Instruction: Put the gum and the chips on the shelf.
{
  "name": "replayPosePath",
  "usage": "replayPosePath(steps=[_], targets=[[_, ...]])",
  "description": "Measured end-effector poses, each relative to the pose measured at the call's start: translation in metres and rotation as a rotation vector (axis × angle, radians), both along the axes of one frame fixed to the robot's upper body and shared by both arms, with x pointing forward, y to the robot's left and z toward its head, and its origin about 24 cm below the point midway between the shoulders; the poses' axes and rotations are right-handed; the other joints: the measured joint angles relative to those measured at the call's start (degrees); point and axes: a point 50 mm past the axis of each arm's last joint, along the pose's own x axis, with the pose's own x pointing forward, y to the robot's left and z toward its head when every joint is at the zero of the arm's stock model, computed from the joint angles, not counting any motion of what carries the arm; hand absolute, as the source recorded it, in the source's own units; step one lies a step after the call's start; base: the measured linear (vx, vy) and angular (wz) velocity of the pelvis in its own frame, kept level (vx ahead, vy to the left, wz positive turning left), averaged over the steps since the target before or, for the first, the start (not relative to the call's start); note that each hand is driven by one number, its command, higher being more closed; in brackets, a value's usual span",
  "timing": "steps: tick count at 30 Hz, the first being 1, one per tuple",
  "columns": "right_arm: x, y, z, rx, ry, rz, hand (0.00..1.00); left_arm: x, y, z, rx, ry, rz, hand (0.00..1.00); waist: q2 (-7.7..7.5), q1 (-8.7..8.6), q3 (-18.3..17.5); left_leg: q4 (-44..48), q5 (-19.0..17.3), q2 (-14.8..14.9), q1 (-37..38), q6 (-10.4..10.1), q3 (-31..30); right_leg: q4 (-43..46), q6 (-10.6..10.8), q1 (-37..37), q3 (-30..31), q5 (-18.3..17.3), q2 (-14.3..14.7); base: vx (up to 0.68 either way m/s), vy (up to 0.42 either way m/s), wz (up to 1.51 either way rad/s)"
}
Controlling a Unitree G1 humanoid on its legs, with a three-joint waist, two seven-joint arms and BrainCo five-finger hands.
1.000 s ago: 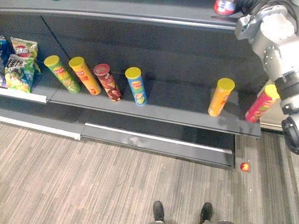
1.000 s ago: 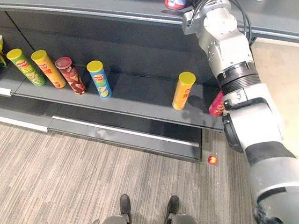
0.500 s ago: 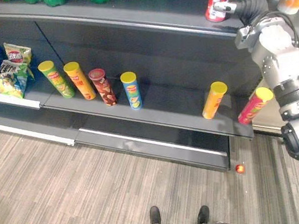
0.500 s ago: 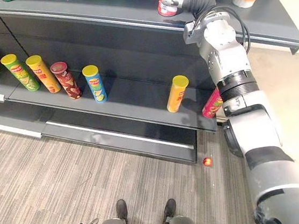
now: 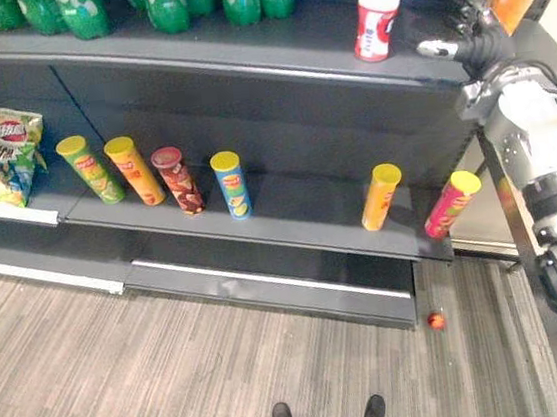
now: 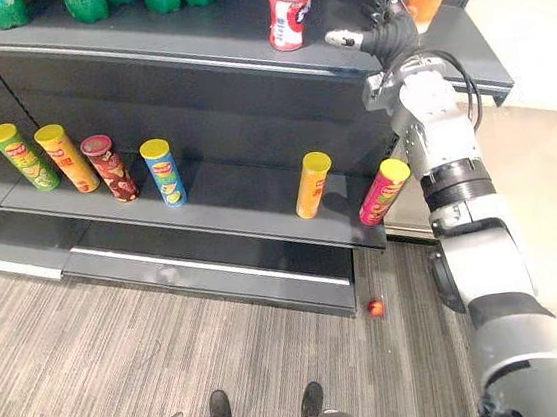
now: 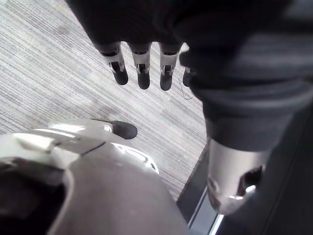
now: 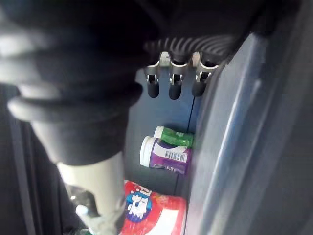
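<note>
Left eye view has the red and white gum tub standing upright on the upper shelf, toward its right end, with a white-capped tub just behind it. The right hand is raised at that shelf's right end, to the right of the gum tub and apart from it. In the right wrist view its fingers are straight and spread and hold nothing. Past them stand a purple tub and a green one. On the lower shelf a pink chip tube leans at the right end near the front edge, with a yellow tube just to its left. Four more tubes stand in a row toward the left end. The left hand hangs over the floor, fingers straight and empty. A small red ball lies on the floor below the shelf's right end.
</note>
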Motion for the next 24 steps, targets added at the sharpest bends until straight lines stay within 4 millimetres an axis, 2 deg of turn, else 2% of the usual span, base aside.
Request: replayPosePath(steps=[5, 9, 12, 14, 23, 24], targets=[[-0.02, 0.001, -0.017, -0.044, -0.048, 0.026, 0.0, -0.003, 0.0, -0.001, 0.001, 0.006, 0.001, 0.0, 0.18, -0.8, -1.2, 0.0, -0.7, 0.4, 0.4, -0.6, 1.6, -0.4, 0.1, -0.1, 1.4, 0.1, 0.5, 0.03, -0.016, -0.15], [-0.041, 0.011, -0.034, -0.079, -0.082, 0.078, 0.0, -0.011, 0.001, -0.003, 0.01, 0.032, -0.011, 0.0, 0.26, -1.97, -2.3, 0.0, -1.0, 0.7, 0.9, -0.7, 2.9, -0.8, 0.1, -0.3, 2.6, 0.1, 0.9, 0.06, -0.014, -0.18], [-0.058, 0.022, -0.045, -0.081, -0.097, 0.146, 0.0, -0.012, 0.001, -0.003, 0.014, 0.032, -0.008, 0.0, 0.21, -2.46, -2.6, 0.0, -1.3, 0.8, 1.4, -0.9, 3.3, -0.8, 0.0, -0.2, 3.4, 0.1, 1.1, 0.05, -0.008, -0.14], [-0.073, 0.036, -0.058, -0.059, -0.097, 0.224, 0.0, -0.019, 0.001, -0.004, 0.015, 0.048, -0.001, 0.0, 0.23, -3.53, -3.5, 0.0, -1.6, 0.8, 1.4, -0.9, 3.5, -0.9, 0.0, -0.3, 3.7, 0.1, 1.2, 0.06, -0.004, -0.05], [-0.114, 0.065, -0.099, -0.037, -0.082, 0.429, 0.0, -0.025, 0.003, -0.004, 0.035, 0.053, 0.019, 0.0, -0.54, -3.8, -4.7, 0.0, -2.4, 0.7, 1.4, -0.8, 4.5, -0.7, 0.0, -0.9, 4.8, 0.1, 1.2, 0.02, 0.003, -0.06], [-0.122, 0.074, -0.119, -0.036, -0.021, 0.489, 0.0, -0.026, 0.003, -0.004, 0.036, 0.056, 0.02, 0.0, -0.6, -3.78, -5.1, 0.0, -2.5, 0.7, 1.3, -1.0, 4.5, -0.7, 0.0, -1.0, 4.9, 0.1, 1.2, 0.0, 0.0, 0.0]])
